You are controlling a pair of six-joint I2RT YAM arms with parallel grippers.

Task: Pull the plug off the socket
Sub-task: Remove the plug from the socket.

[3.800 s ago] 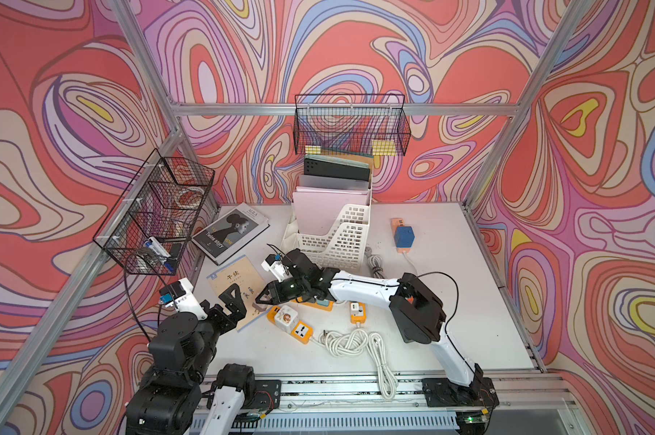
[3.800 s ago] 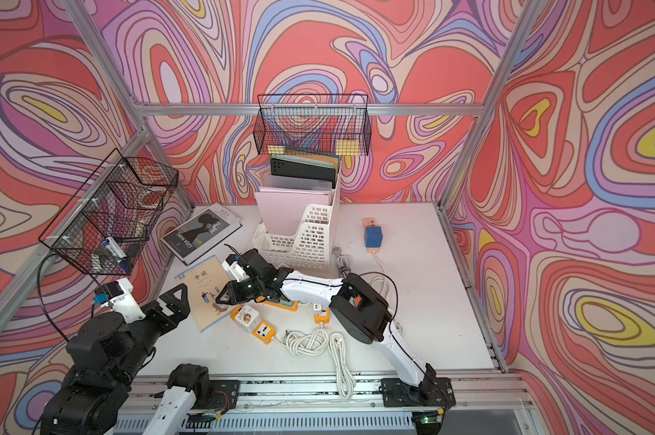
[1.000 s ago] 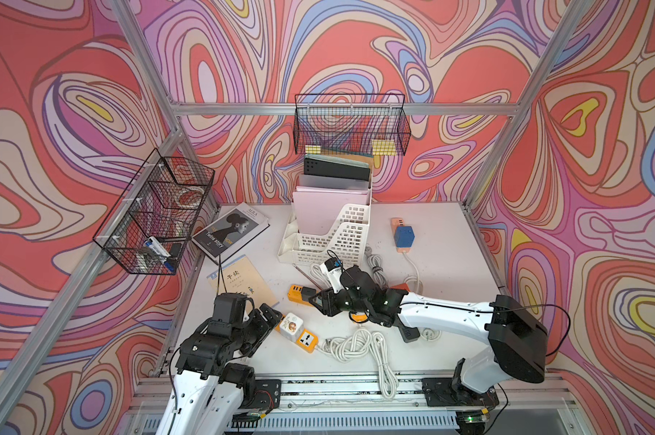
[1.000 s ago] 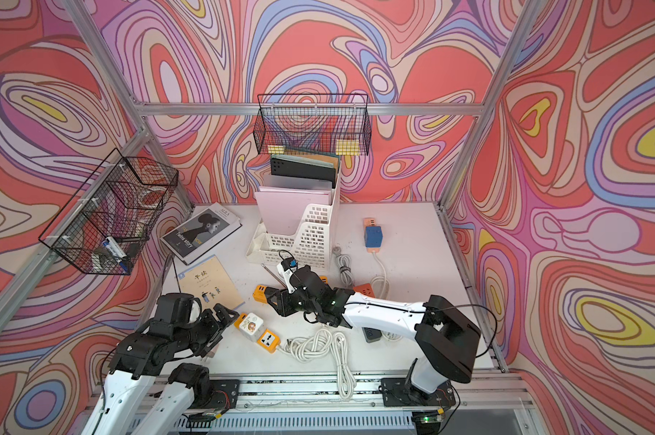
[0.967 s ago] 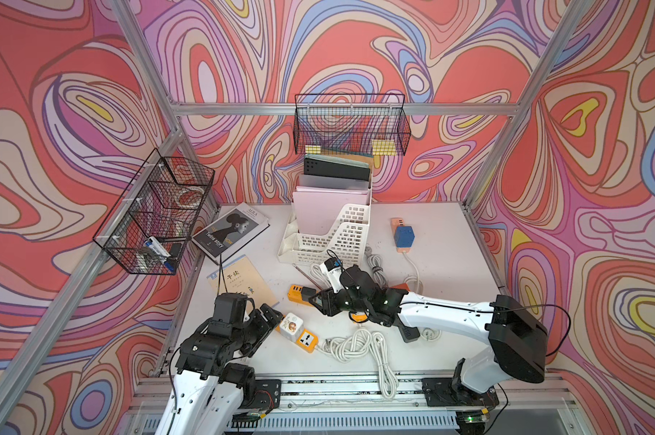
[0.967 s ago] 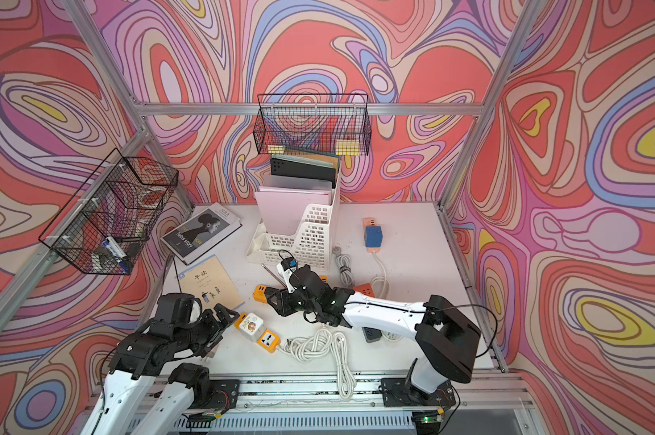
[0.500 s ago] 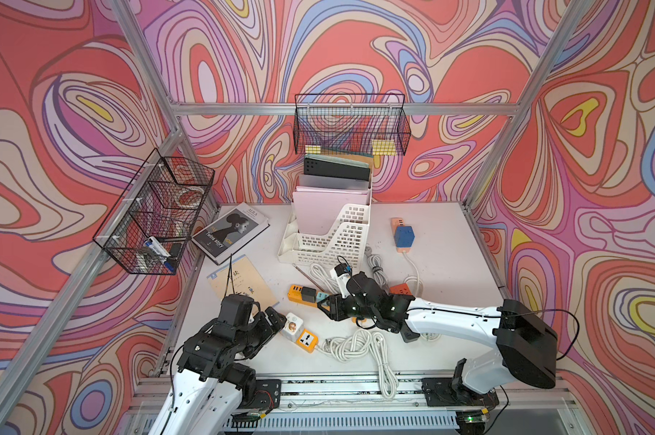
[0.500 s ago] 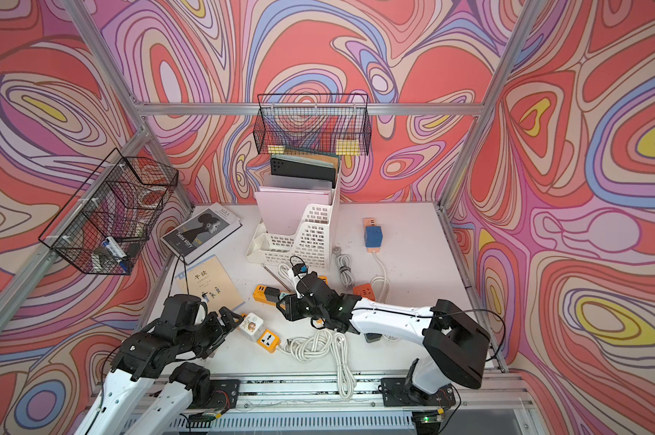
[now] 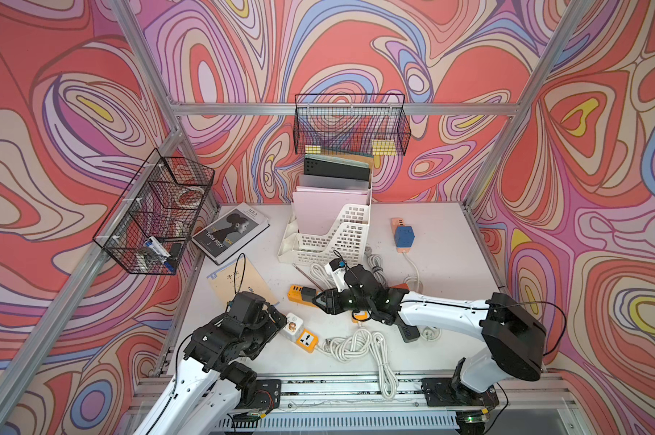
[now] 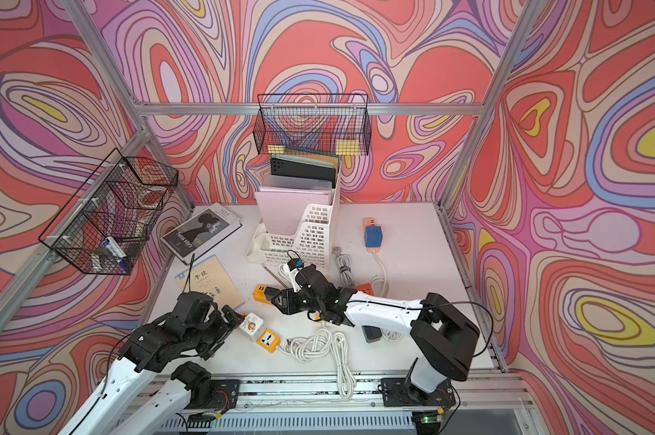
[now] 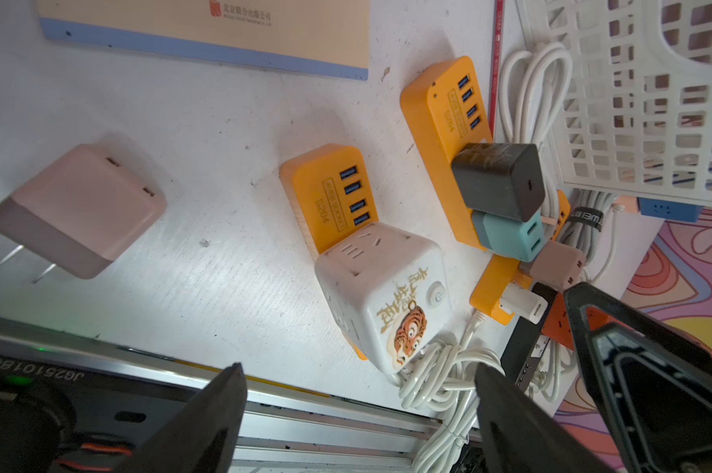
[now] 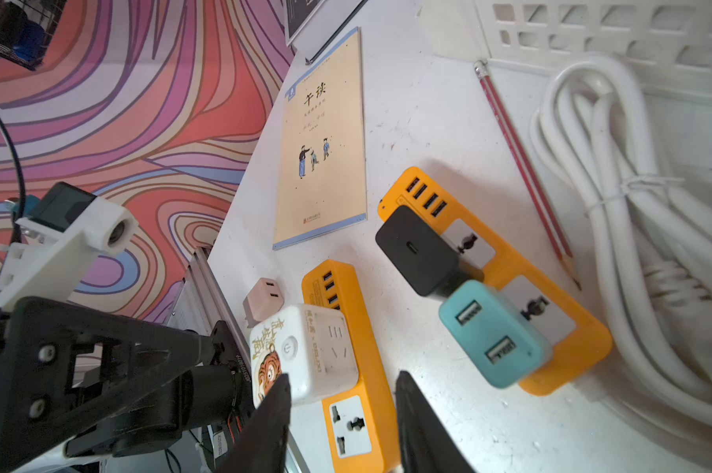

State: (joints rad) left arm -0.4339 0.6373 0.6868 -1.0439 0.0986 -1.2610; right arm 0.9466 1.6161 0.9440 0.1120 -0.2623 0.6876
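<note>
The white cube plug (image 9: 292, 327), with a tiger printed on one side, sits in the lower centre of both top views. It is seated on the short orange strip (image 9: 306, 340), which lies on the bench (image 9: 442, 233). The strip's long axis runs diagonally there, from upper left to lower right. The plug is on the strip's middle stretch, an empty socket shows at the lower-right end, and the white cable (image 9: 352, 344) trails off beyond that.

The left gripper (image 9: 278, 324) is just beside the plug on its upper-left side, its jaws wide apart and empty. In the left wrist view the plug stands straight ahead of the gap between the jaws. Whether a fingertip touches it cannot be told.

The right gripper (image 9: 317, 299) is up and to the right of the plug. It is nearer the long orange strip (image 9: 293, 292), which carries the black charger (image 12: 417, 250) and the teal charger (image 12: 489, 331). Its jaws are partly apart with nothing between them. In the right wrist view they frame the short strip's free socket end, beside the plug.

The left arm looks both nearer and better lined up. The plug should come off along its prongs, away from the strip's face and across its long axis. The strip is light and would likely lift with the plug unless its free end is pinned. A pink adapter (image 11: 75, 209) lies loose on the bench with its prongs bare.
</note>
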